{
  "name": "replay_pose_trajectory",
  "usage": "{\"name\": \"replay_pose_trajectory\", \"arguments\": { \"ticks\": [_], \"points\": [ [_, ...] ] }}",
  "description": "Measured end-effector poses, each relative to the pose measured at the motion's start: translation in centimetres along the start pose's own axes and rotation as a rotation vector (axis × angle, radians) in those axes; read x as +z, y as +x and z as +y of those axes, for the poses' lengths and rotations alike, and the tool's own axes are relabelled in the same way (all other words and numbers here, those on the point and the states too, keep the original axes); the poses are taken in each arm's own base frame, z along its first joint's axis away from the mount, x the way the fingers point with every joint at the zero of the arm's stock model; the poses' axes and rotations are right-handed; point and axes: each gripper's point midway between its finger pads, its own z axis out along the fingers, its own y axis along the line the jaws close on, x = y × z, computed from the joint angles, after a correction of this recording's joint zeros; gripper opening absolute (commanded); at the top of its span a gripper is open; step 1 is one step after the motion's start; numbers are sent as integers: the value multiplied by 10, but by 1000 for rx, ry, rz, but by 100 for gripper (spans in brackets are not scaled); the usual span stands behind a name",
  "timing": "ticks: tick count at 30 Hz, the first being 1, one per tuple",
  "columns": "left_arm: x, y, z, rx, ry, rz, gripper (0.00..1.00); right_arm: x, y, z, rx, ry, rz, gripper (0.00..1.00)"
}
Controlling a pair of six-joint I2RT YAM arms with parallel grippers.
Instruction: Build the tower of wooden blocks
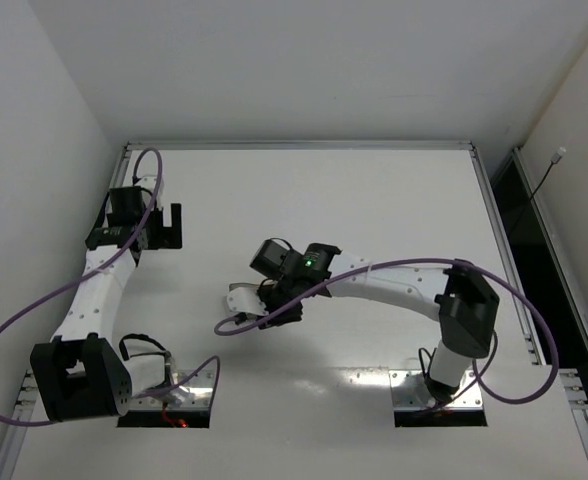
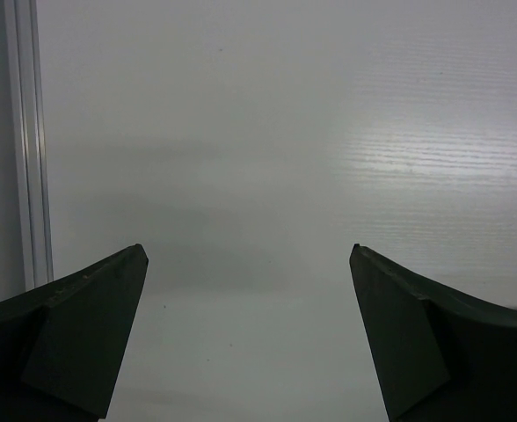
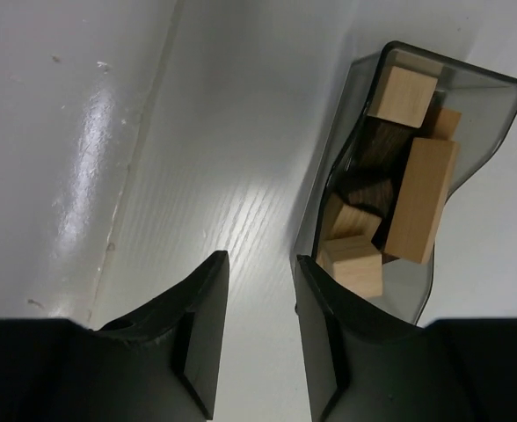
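Observation:
No tower stands in any view. Several small wood blocks lie loose in a smoky-grey see-through tray (image 3: pixel 487 97): a tan cube (image 3: pixel 403 95), a long tan block (image 3: pixel 421 200), dark brown pieces (image 3: pixel 377 145) and a tan block (image 3: pixel 353 264) at the near end. My right gripper (image 3: pixel 260 258) is part open, with only bare table between its fingers. Its right finger (image 3: pixel 329 308) sits at the tray's near left corner. In the top view the tray (image 1: pixel 242 298) lies mid-table, partly hidden under the right gripper (image 1: pixel 279 305). My left gripper (image 2: pixel 248 249) is open and empty.
The left gripper (image 1: pixel 161 225) hovers at the far left of the white table, near the metal edge rail (image 2: pixel 25 141). A purple cable (image 1: pixel 394 265) loops along the right arm. Walls close the table in at the back and left.

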Motion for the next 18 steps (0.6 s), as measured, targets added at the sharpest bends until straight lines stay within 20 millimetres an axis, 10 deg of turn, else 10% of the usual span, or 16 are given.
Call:
{"name": "replay_pose_trajectory", "arguments": {
  "ticks": [18],
  "points": [
    [9,6,3,1,-17,32,100,51,22,-22,73,-25,40,30]
  ]
}}
